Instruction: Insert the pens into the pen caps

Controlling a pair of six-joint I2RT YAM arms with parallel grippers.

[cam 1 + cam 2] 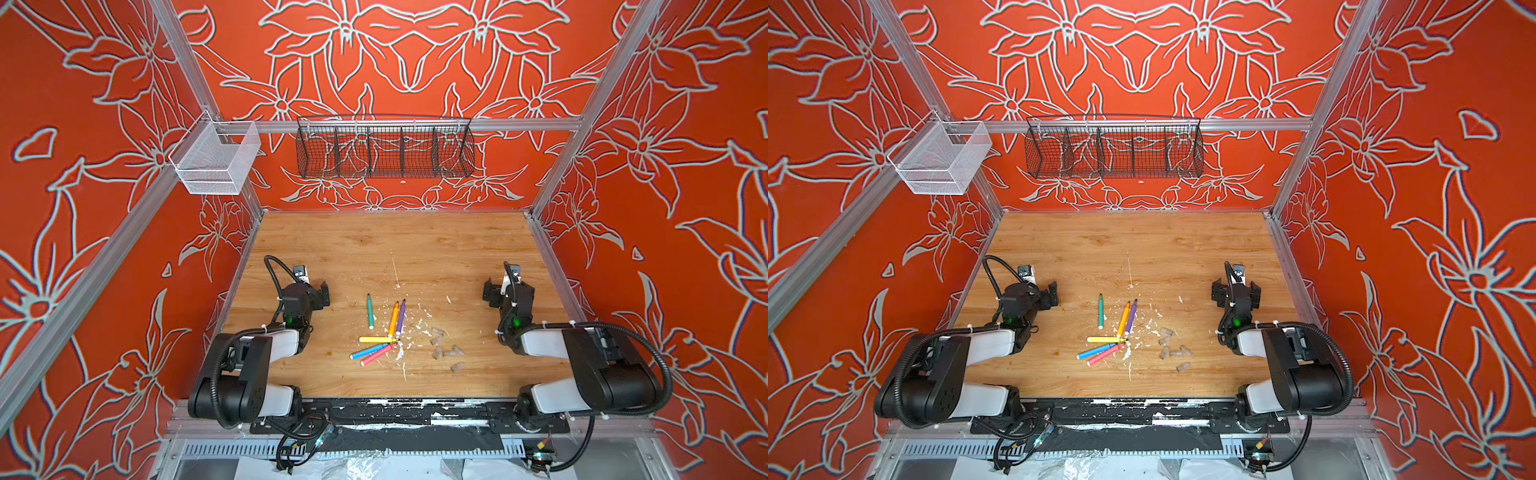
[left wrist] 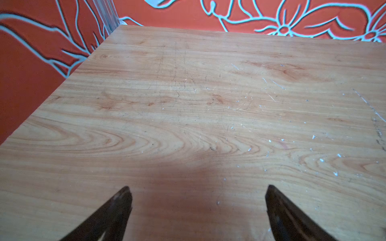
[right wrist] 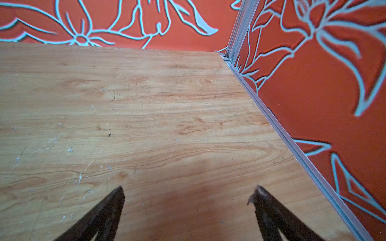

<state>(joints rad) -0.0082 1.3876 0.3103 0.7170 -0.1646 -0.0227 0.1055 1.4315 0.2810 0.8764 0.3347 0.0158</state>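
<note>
Several pens lie loose near the middle of the wooden table in both top views: green (image 1: pixel 370 311), orange (image 1: pixel 393 319), purple (image 1: pixel 400 318), yellow (image 1: pixel 377 339), blue (image 1: pixel 368 351) and pink (image 1: pixel 378 354). To their right, several clear greyish pen caps (image 1: pixel 448 353) (image 1: pixel 1177 354) are scattered. My left gripper (image 1: pixel 311 289) (image 2: pixel 198 192) hovers open at the table's left, away from the pens. Over on the right, my right gripper (image 1: pixel 505 289) (image 3: pixel 189 192) also stands open, apart from the caps. Both wrist views show only bare wood between the fingers.
White flecks of debris (image 1: pixel 415 328) litter the wood around the pens. A black wire basket (image 1: pixel 384 147) hangs on the back rail and a white mesh basket (image 1: pixel 216 160) on the left rail. Metal frame rails (image 3: pixel 292 144) edge the table against the red walls.
</note>
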